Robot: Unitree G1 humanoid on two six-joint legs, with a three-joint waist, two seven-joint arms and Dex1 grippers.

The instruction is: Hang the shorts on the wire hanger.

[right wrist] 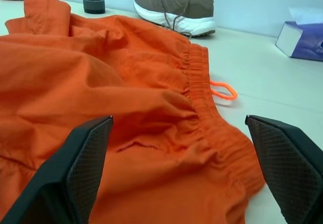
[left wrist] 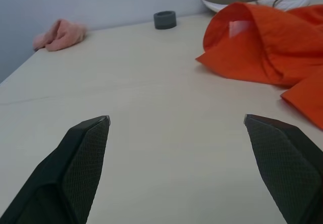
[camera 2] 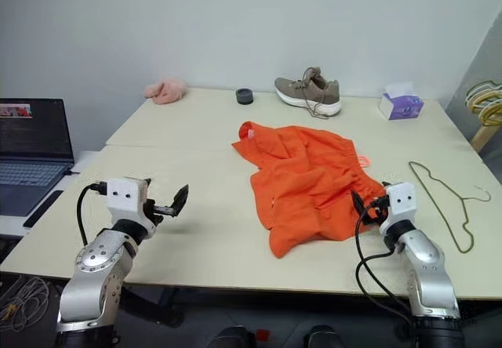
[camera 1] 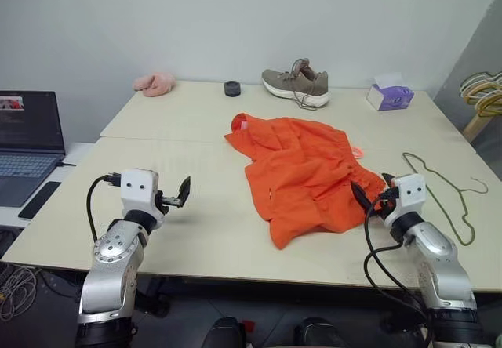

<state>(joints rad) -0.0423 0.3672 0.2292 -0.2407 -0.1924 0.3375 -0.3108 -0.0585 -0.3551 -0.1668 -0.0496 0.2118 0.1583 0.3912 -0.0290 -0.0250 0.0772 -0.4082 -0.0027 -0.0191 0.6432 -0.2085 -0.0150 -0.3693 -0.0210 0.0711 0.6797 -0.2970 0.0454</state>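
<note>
So on the counter [camera 1: 196, 230] there's one orange shorts [camera 1: 302, 172], one wire hanger [camera 1: 447, 191], one sneaker [camera 1: 296, 85], one tissue box [camera 1: 390, 96], one pink slipper [camera 1: 154, 84], one black ring [camera 1: 232, 88].

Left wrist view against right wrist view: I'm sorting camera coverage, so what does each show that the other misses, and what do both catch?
Left wrist view alone: a wide stretch of bare table ahead of the open left gripper.

Right wrist view alone: the purple tissue box, the shorts' gathered waistband and its orange loop, ahead of the open right gripper.

Both: the pink cloth at the table's far edge, the orange shorts, the shoe and the small dark ring.
</note>
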